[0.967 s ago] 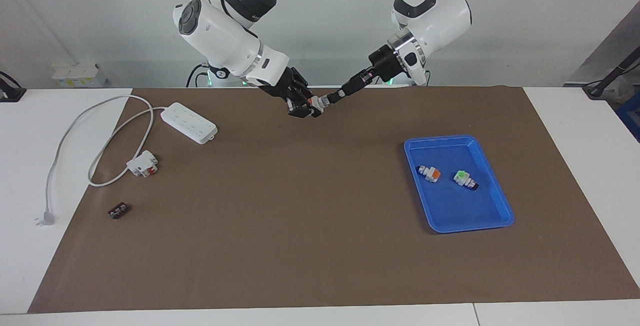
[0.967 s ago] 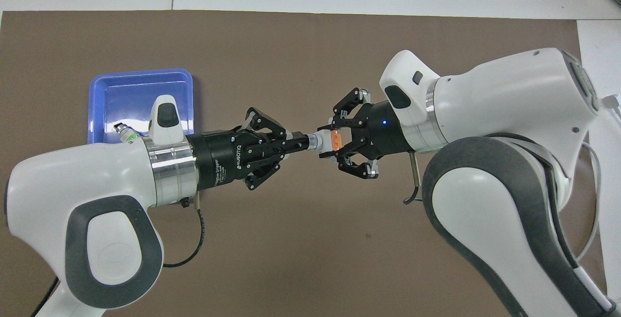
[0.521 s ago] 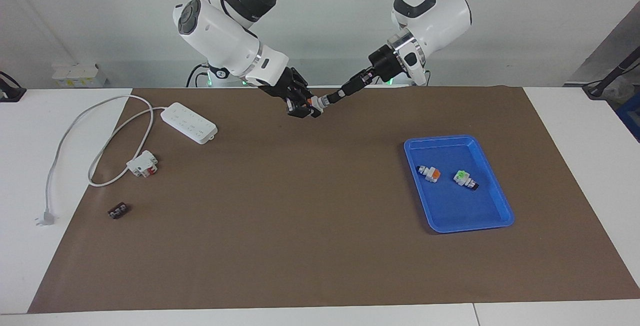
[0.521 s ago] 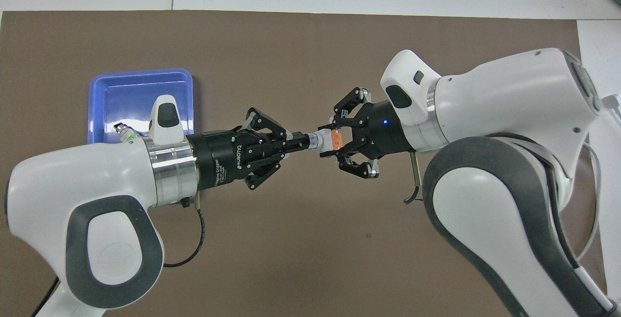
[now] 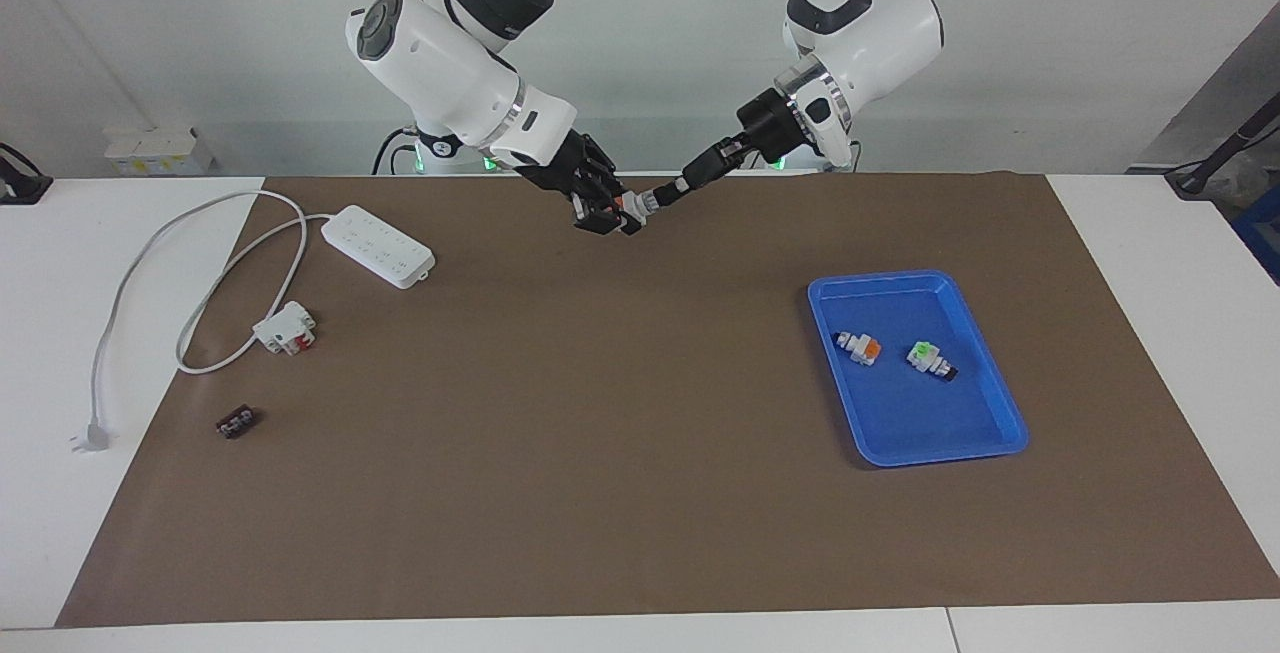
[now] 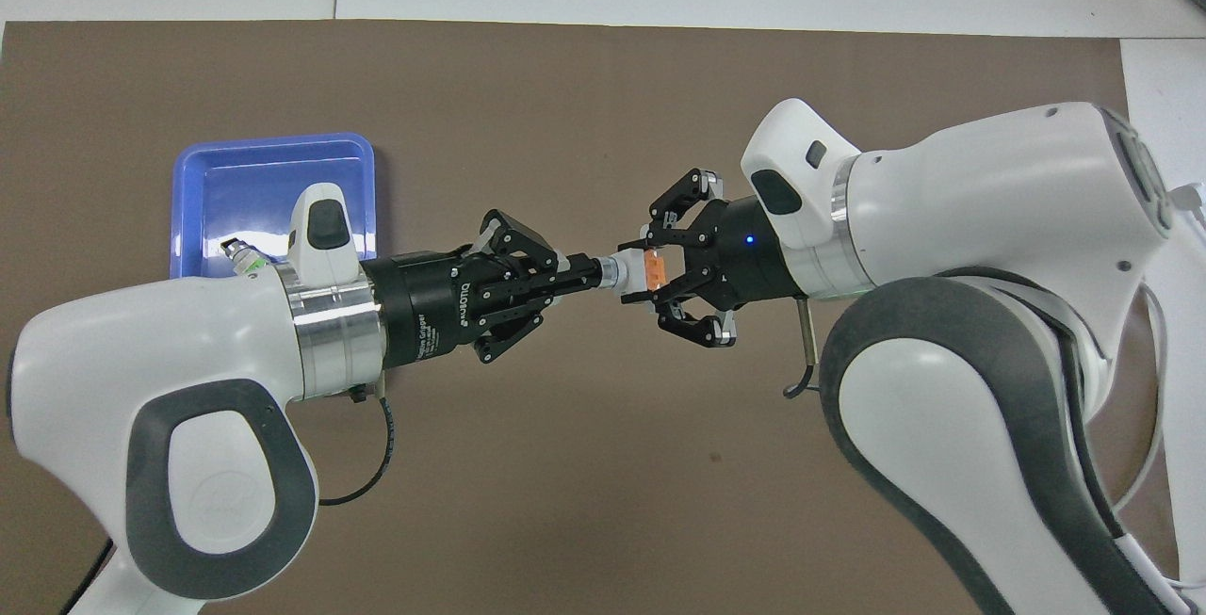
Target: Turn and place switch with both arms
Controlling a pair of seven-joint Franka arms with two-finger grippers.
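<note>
White plastic switch [image 6: 629, 273] with orange face hangs mid-frame above the brown worktop, lengthwise between left gripper [image 6: 589, 273] clamping its knob and right gripper [image 6: 650, 273] clamping its body.

Both arms meet in the air over the middle of the mat [image 5: 600, 433]: the left gripper [image 5: 668, 193] and the right gripper [image 5: 612, 216] each clamp an end of one switch [image 5: 640, 208]. A tray [image 5: 1000, 411] toward the left arm's end holds two more switches [image 5: 860, 346] side by side. Toward the right arm's end lie a power strip [image 5: 378, 246], then, farther from the robots, a small block [image 5: 285, 327] and a smaller block [image 5: 237, 423].
</note>
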